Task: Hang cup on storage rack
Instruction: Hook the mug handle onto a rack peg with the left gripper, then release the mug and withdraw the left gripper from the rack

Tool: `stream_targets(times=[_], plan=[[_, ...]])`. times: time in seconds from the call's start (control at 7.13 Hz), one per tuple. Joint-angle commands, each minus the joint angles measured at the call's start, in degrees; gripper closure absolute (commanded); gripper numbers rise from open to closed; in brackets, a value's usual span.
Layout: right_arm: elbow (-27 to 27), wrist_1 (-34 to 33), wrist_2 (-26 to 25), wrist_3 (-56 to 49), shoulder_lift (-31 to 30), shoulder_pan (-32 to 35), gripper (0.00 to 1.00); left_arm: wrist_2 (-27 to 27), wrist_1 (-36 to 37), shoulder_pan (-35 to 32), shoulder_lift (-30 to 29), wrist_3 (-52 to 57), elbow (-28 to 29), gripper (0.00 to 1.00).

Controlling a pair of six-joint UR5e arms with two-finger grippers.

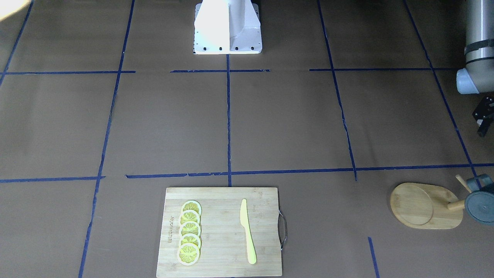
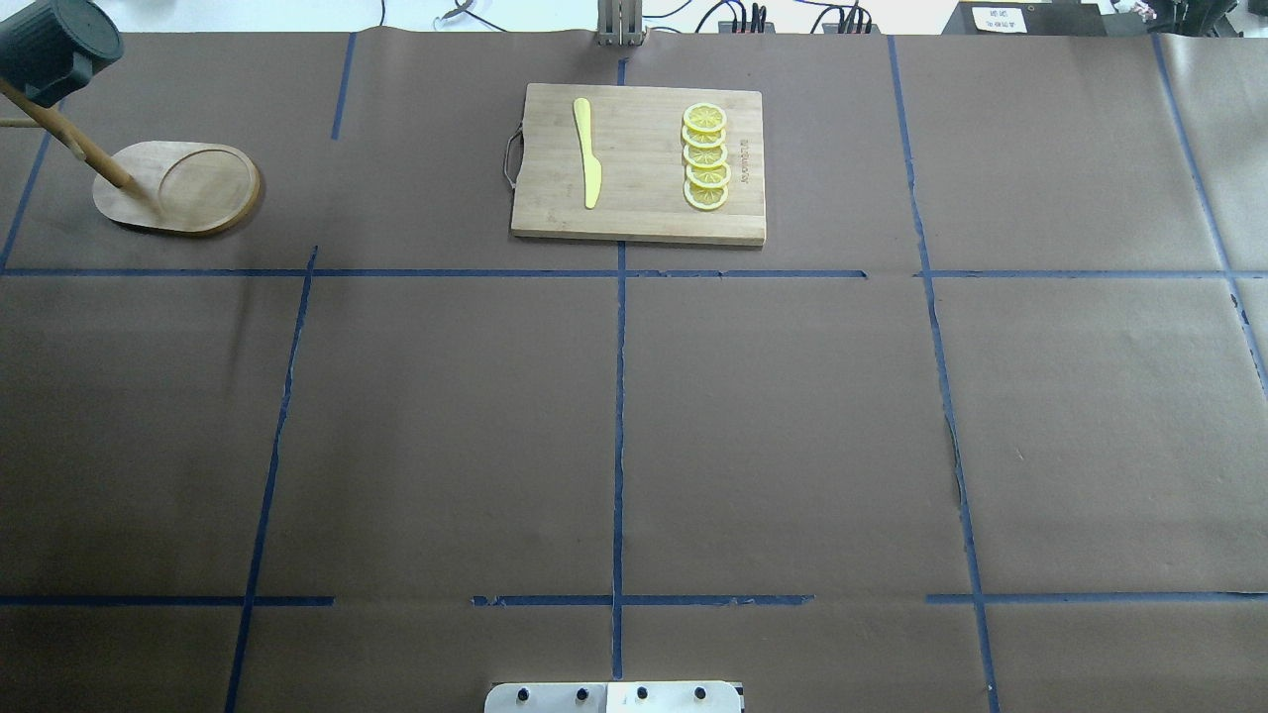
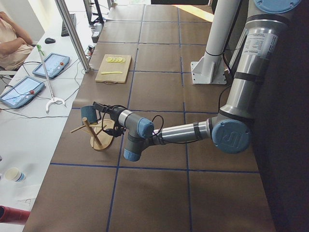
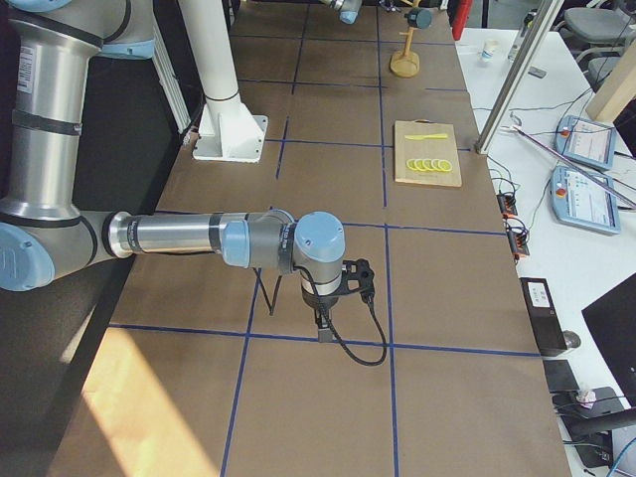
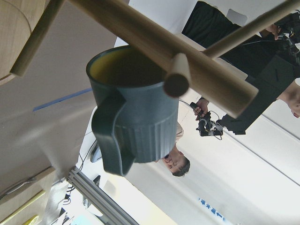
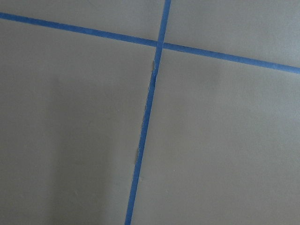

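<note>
**Q:** Rack location?
**A:** Rack (image 2: pixel 183 188) stands at upper left of view, post slanting up-left. Cup (image 2: pixel 56 50) sits at the post's top end, underside toward camera.
**Q:** Other items?
**A:** Board (image 2: pixel 639 213) at top centre. Knife (image 2: pixel 586 153) lies on its left, five lemon slices (image 2: pixel 705 156) in a row on its right.

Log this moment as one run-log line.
cup: tipped, at storage rack pegs, hang unconfirmed | left pincer: beside cup, state unclear | right pincer: above tape cross, far from rack, state unclear
</note>
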Motion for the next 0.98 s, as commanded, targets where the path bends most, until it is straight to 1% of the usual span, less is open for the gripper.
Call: stream_targets(times=[0.0, 0.14, 0.28, 0.56, 0.7, 0.84], plan=[[0.02, 0.0, 0.15, 0.0, 0.05, 0.0, 0.0, -5.99, 0.22, -0.32, 5.82, 14.62, -10.09, 0.0], [-0.06, -0.09, 0.16, 0.08, 0.05, 0.0, 0.0, -11.77, 0.92, -0.5, 7.05, 29.95, -11.69, 0.0], [-0.15, -0.09, 0.16, 0.08, -0.04, 0.0, 0.0, -16.79, 3.1, -2.5, 7.06, 44.55, -11.62, 0.0], [-0.33, -0.09, 0.33, 0.08, -0.04, -0.09, 0.0, -25.42, 15.62, -8.11, 6.89, 76.89, -11.71, 0.0], [-0.42, -0.18, 0.33, 0.08, -0.04, -0.09, 0.0, -27.89, 22.13, -10.15, 6.8, 91.05, -12.06, 0.0], [-0.59, -0.18, 0.33, 0.08, -0.04, -0.09, 0.0, -27.92, 28.89, -10.69, 6.8, 105.98, -12.32, 0.0]])
